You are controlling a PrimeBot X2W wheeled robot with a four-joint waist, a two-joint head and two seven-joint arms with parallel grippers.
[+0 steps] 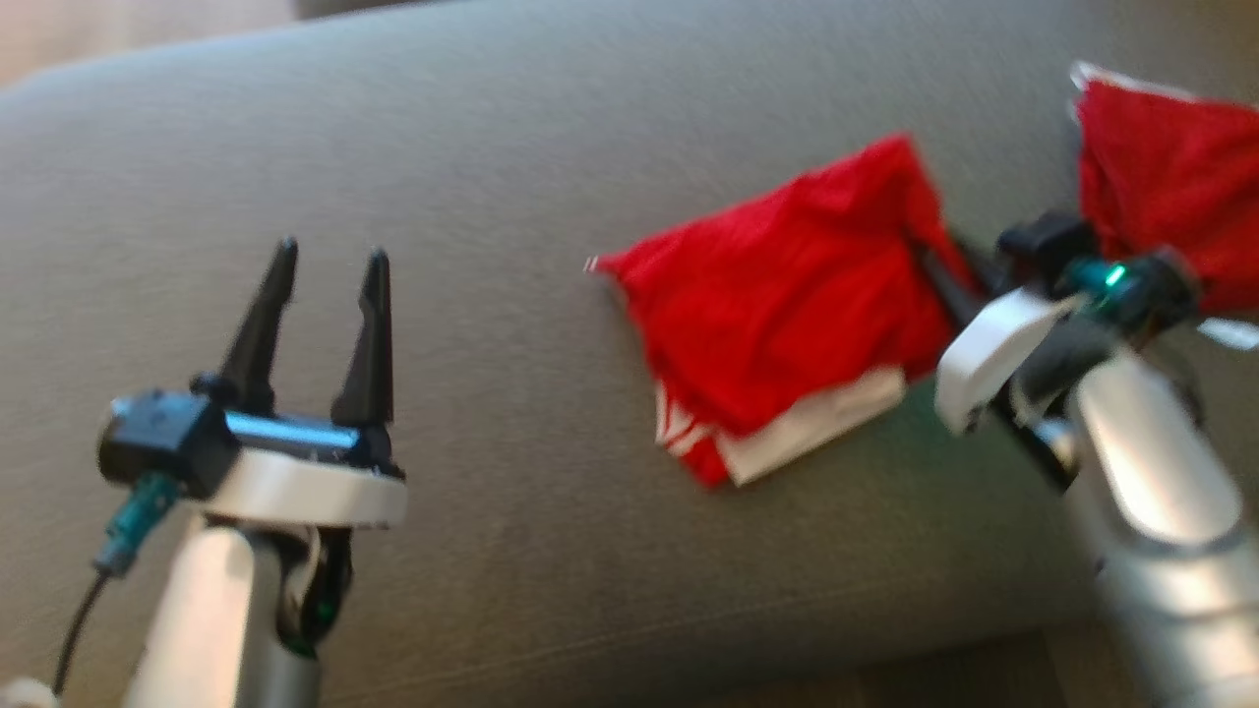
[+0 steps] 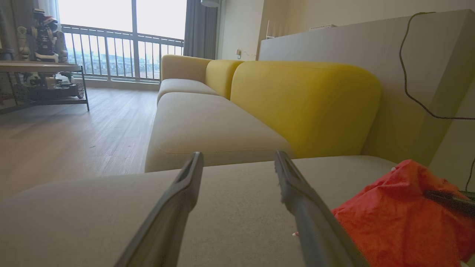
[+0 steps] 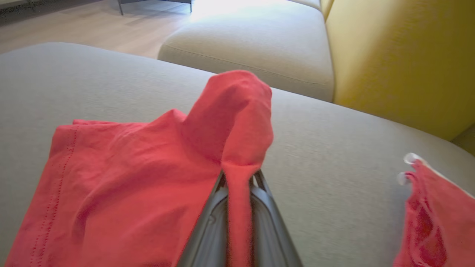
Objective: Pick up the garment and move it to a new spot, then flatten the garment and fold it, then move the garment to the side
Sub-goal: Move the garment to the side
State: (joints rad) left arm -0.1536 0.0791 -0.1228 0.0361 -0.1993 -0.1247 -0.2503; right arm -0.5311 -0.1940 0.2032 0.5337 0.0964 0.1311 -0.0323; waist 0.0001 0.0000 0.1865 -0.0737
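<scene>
**Right gripper pinches the folded garment's edge for the move aside**

Nearest the robot, the left gripper (image 1: 331,254) hovers over the bare grey cushion (image 1: 393,147) with its fingers spread wide and nothing between them. The right gripper (image 3: 239,176) is closed tight on a raised pinch of red fabric at the right edge of the garment (image 1: 787,315). The garment lies mid-cushion as a compact folded packet with white trim along its near side. Folding looks done, so the last step, shifting it to the side, appears to be in hand. The next move calls for a low, even drag or lift so the layers do not fall open, stopping short of the second red cloth (image 1: 1161,177) further right. Beyond stands the yellow backrest (image 2: 304,104).
</scene>
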